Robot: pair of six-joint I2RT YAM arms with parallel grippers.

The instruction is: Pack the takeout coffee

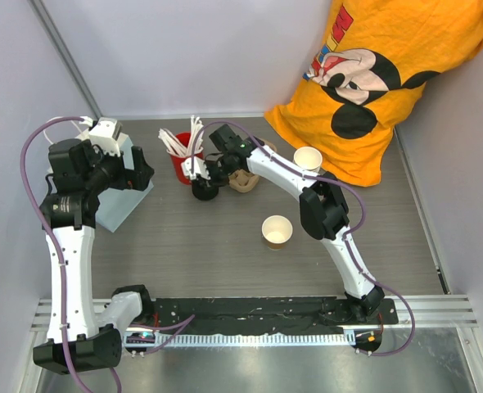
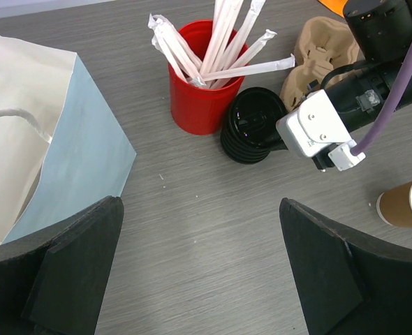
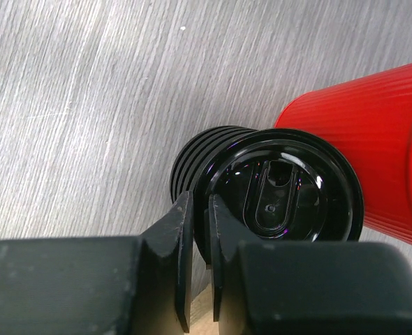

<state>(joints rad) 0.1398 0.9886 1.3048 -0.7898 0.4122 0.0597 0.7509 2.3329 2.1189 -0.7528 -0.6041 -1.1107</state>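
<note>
Takeout coffee cup (image 1: pixel 277 232): brown kraft paper, white inside, standing upright and lidless on the grey table (image 1: pixel 184 254), well to the right of the red cup (image 1: pixel 178 160) and nearer the arm bases, apart from everything else. From left to right in the overhead view: a white paper bag (image 2: pixel 31 132) with a pale blue side sits left of the red cup. The left gripper (image 2: pixel 199 223) hovers by the bag's edge that faces the red cup, its fingers spread wide and holding nothing. The red cup stands upright, filled with paper-wrapped white sticks (image 2: pixel 223 42). Just beside the red cup, on its right and slightly toward the bases, sits a stack of black lids (image 2: pixel 251 129), its side touching or almost touching the cup's wall. The right gripper (image 3: pixel 200 209) meets the stack from the side away from the red cup. Its fingers are drawn together to a narrow slit and pinch the rim of the top lid (image 3: pixel 283 188), which bears an oval moulding. Beyond the stack from the red cup lies a brown pulp tray (image 1: pixel 244 179), partly under the right arm. A second open paper cup (image 1: pixel 308 157) stands farther right of the red cup, at the hem of an orange printed shirt (image 1: pixel 389 74).
</note>
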